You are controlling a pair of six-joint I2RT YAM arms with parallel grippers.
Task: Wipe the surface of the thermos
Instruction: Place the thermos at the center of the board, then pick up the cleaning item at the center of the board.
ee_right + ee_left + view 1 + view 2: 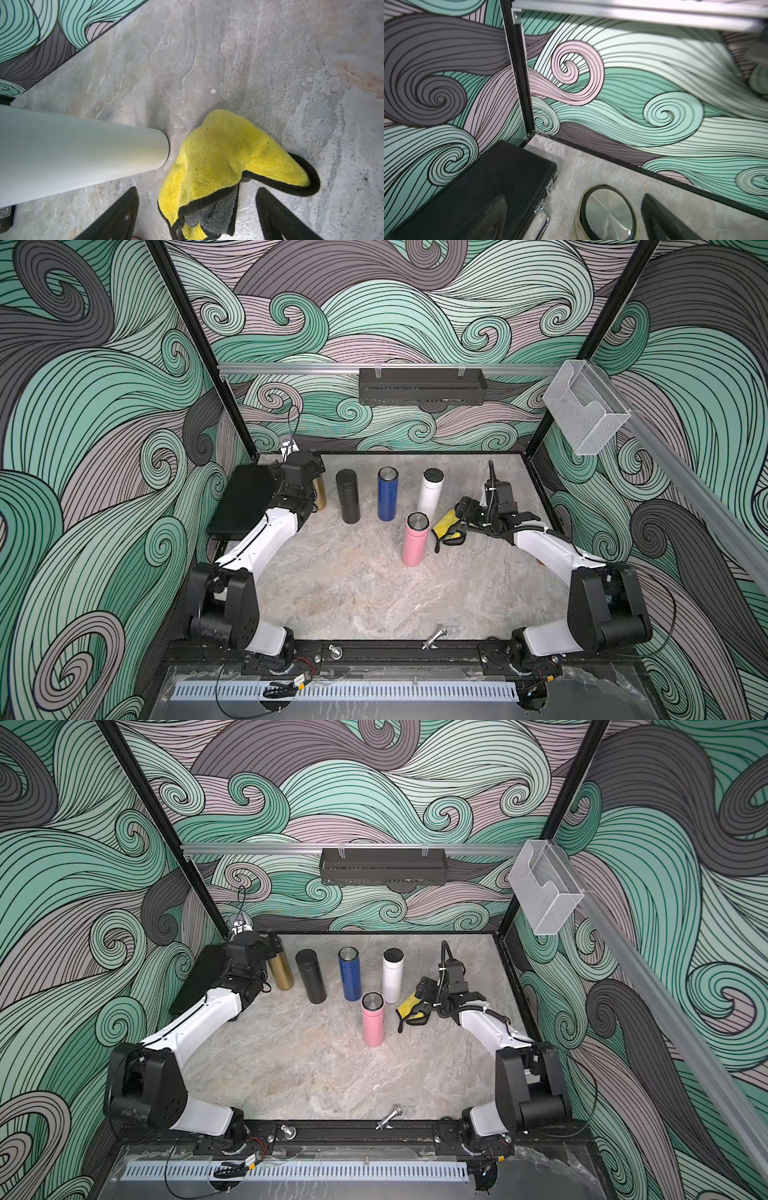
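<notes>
We take the pink thermos (415, 539) as our marker: it stands upright on the marble table (353, 597), in front of a row of four more. Just behind the pink thermos, a little toward the right arm's side, stands the white thermos (431, 494). Behind it toward the left arm's side come the blue thermos (387, 493), then the black thermos (348, 495), and farthest from it the gold thermos (280, 971). All are upright and apart from one another. We cannot tell which of the five the task means

The yellow cloth (218, 158), dark-edged with a grey underside, lies crumpled on the table just beside the pink thermos on the right arm's side. It is near the foot of the white thermos, with a strip of table between them in the right wrist view. The right gripper (197, 189) hangs over the cloth with its fingers (116, 214) spread wide, one on each side, and the fabric lies loose between them

The left gripper (575, 198) is well apart from the pink thermos, at the gold thermos. In the left wrist view its fingers (660, 218) stand apart on either side of that thermos's top, with table showing in each gap, so we see it gripping nothing. Farther still from the pink thermos, a black case (477, 187) lies flat by the side wall
</notes>
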